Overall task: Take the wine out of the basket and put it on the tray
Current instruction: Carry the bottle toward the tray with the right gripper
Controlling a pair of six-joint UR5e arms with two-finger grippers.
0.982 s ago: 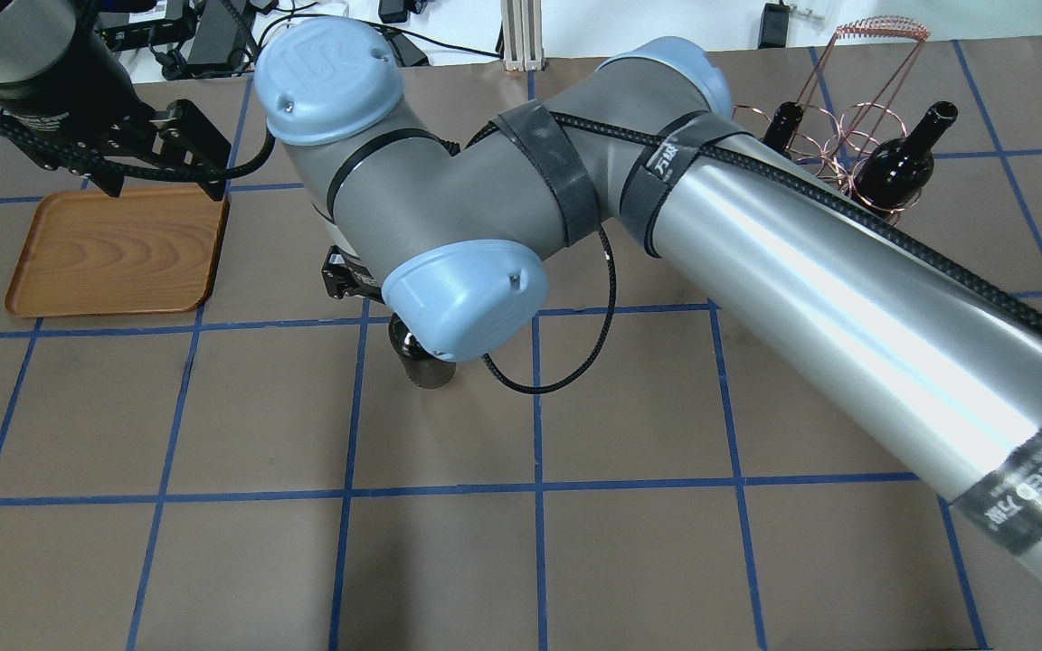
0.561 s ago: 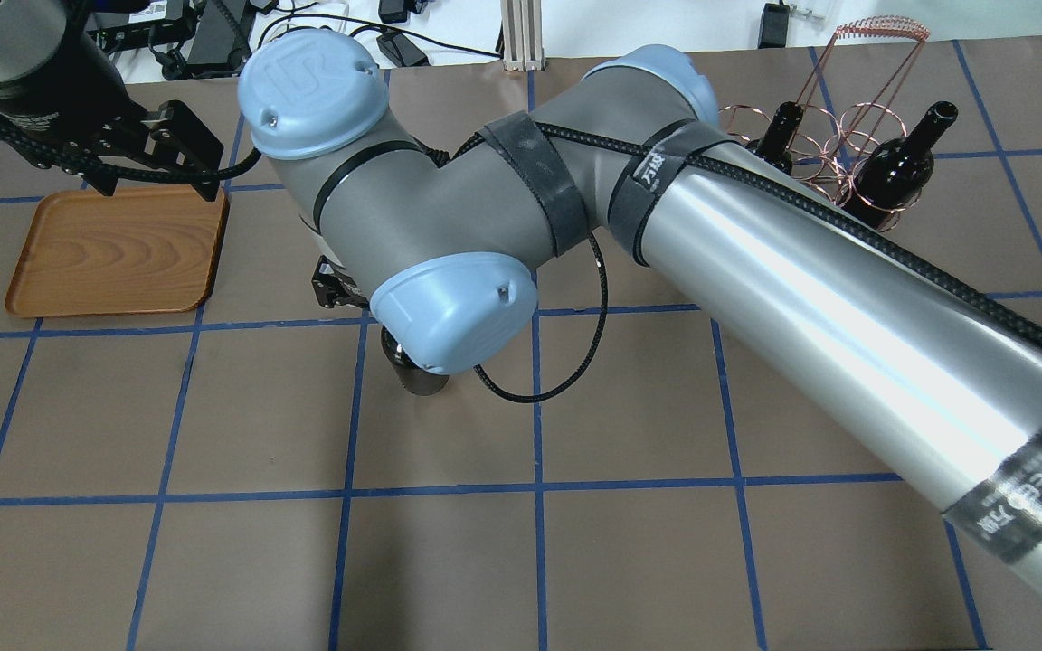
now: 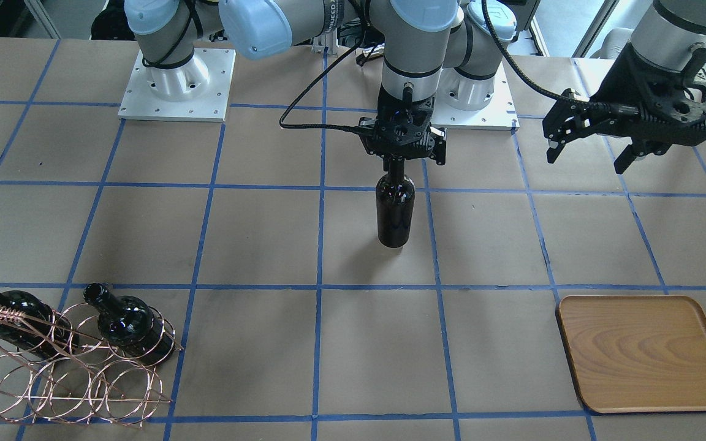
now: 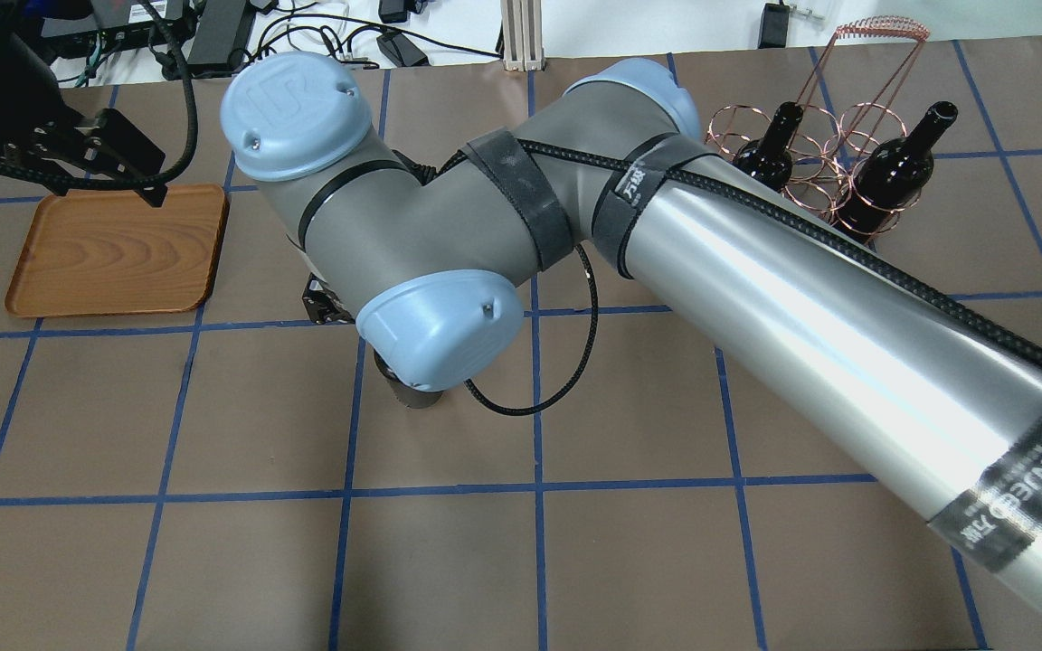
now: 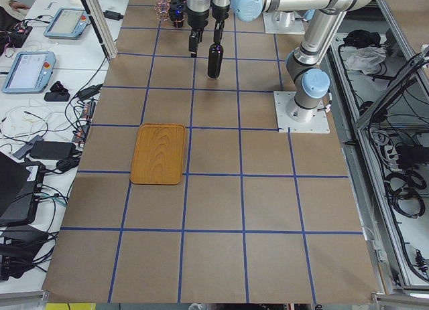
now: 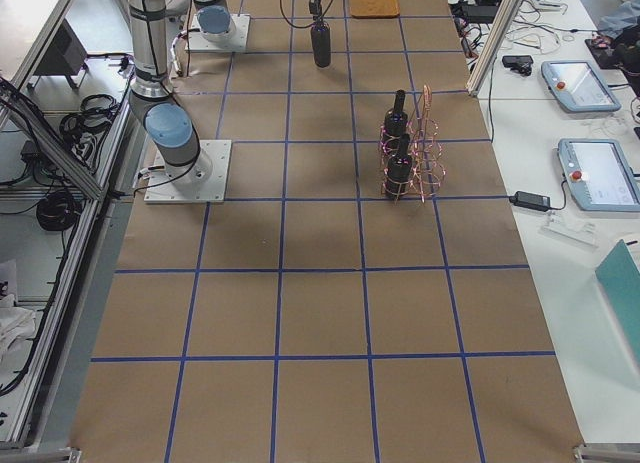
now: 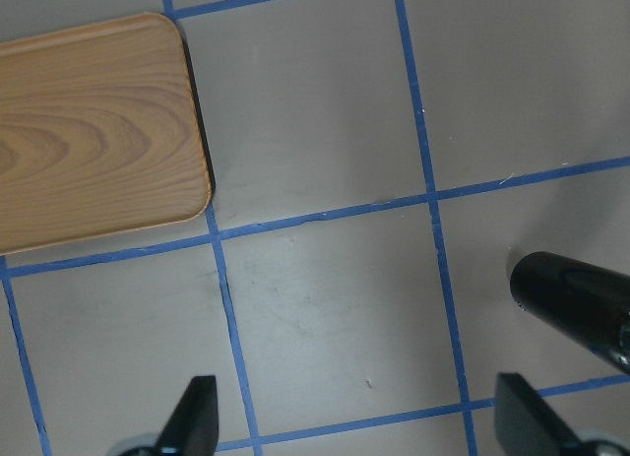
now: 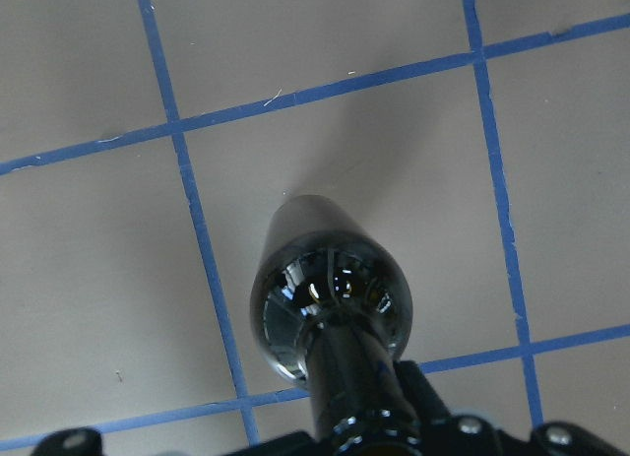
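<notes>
My right gripper (image 3: pixel 397 160) is shut on the neck of a near-black wine bottle (image 3: pixel 395 211) and holds it upright at mid-table. I cannot tell whether its base touches the table. The bottle's shoulder fills the right wrist view (image 8: pixel 330 298); overhead only its base (image 4: pixel 412 393) shows under my arm. My left gripper (image 3: pixel 586 147) is open and empty, hovering well above the table near the wooden tray (image 3: pixel 644 355), with its fingers (image 7: pixel 192 417) wide apart. The copper wire basket (image 3: pixel 65 380) holds two more bottles (image 3: pixel 129 324) (image 3: pixel 10 315).
The tray (image 4: pixel 114 253) lies at the far left overhead and the basket (image 4: pixel 881 27) at the far right. My right arm's elbow and forearm (image 4: pixel 801 298) span the table's middle. Blue tape lines grid the brown table. Cables and devices lie beyond the far edge.
My right arm has shifted slightly with the bottle, uncovering more of both basket bottles overhead. My left gripper has moved left, still open.
</notes>
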